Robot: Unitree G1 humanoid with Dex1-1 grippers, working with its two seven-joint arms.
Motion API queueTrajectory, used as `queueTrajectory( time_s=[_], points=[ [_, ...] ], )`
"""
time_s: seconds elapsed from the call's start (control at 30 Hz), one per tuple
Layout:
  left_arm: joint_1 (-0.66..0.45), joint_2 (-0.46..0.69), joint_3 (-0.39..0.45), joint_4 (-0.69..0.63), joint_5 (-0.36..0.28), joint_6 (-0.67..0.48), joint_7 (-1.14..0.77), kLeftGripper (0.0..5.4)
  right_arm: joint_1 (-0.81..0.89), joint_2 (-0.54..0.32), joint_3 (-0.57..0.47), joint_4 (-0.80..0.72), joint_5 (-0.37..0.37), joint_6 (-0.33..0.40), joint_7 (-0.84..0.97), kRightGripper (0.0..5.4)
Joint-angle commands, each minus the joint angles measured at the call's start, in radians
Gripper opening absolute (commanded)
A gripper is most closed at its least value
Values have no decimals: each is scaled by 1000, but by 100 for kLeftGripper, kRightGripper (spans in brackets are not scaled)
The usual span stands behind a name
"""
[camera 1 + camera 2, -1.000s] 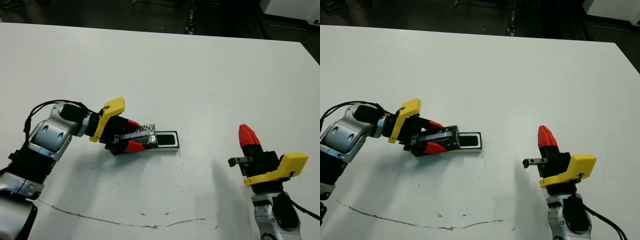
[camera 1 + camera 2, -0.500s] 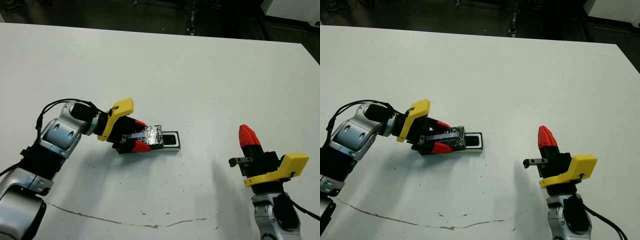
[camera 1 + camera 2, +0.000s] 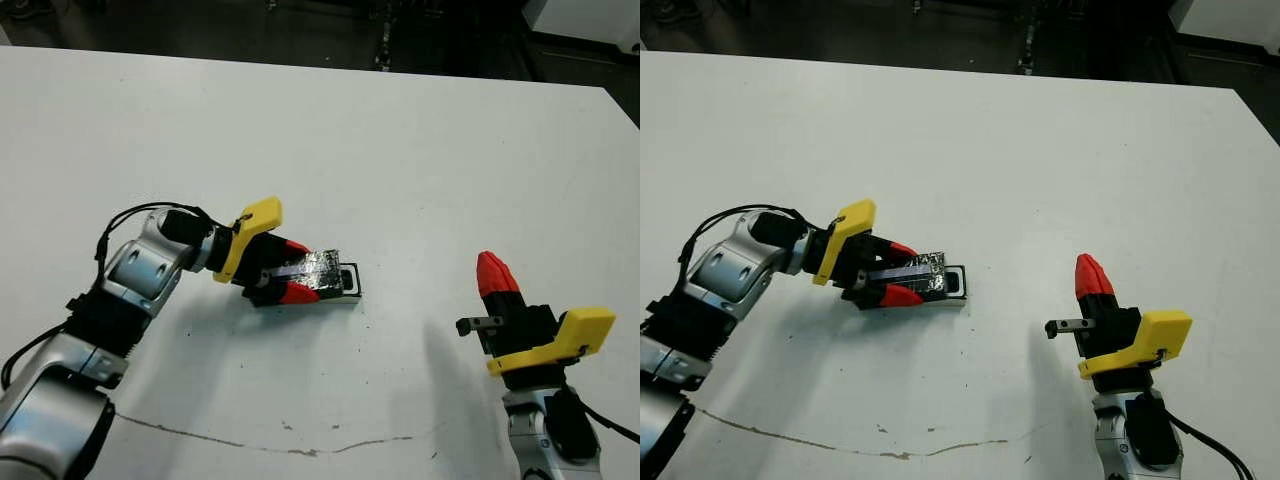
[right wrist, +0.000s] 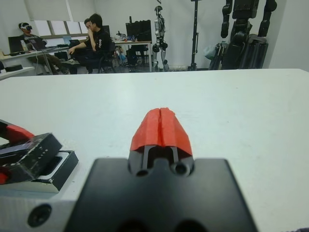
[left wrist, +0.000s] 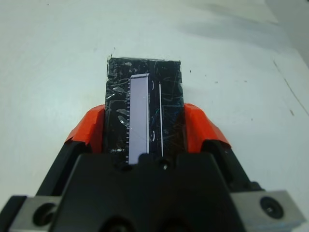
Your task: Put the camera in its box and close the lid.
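Now gripping the lid [image 3: 322, 270] in the left tool [image 3: 292, 272], partly over the box [image 3: 347, 282] on the table [image 3: 400, 150]; right tool [image 3: 496, 272] closed, empty. Could skew or shove the box if lowered misaligned.

The left red-tipped gripper [image 3: 292, 272], clamped on the flat black foil-patched lid [image 3: 322, 271], blocks the left side of the black-walled, white-lined box [image 3: 347, 283], whose opening is mostly covered. Bare white table [image 3: 400, 160] lies far, near and right of the box. The right red-tipped gripper [image 3: 492, 272], fingers together, stands well apart to the right.
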Motion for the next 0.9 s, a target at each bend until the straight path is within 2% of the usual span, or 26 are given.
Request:
queueTrajectory(
  time_s=[0.03, 0.2, 0.37, 0.57, 0.9],
  points=[
    [47, -95, -74, 53, 4, 2, -21, 316, 10, -6, -6, 3, 5, 7, -2, 0],
    [24, -141, -94, 92, 25, 10, -11, 316, 10, -4, -6, -5, 1, 21, -14, 0],
    [31, -188, -104, 138, 50, -75, 8, 316, 10, -7, -3, -8, -10, 21, -22, 0],
    [31, -220, -109, 184, 65, -113, 4, 316, 8, -13, -10, -1, 0, 16, -13, 0],
    [25, -222, -128, 194, 98, -83, 17, 316, 2, -10, -11, 5, 16, 17, -6, 0]
  ],
)
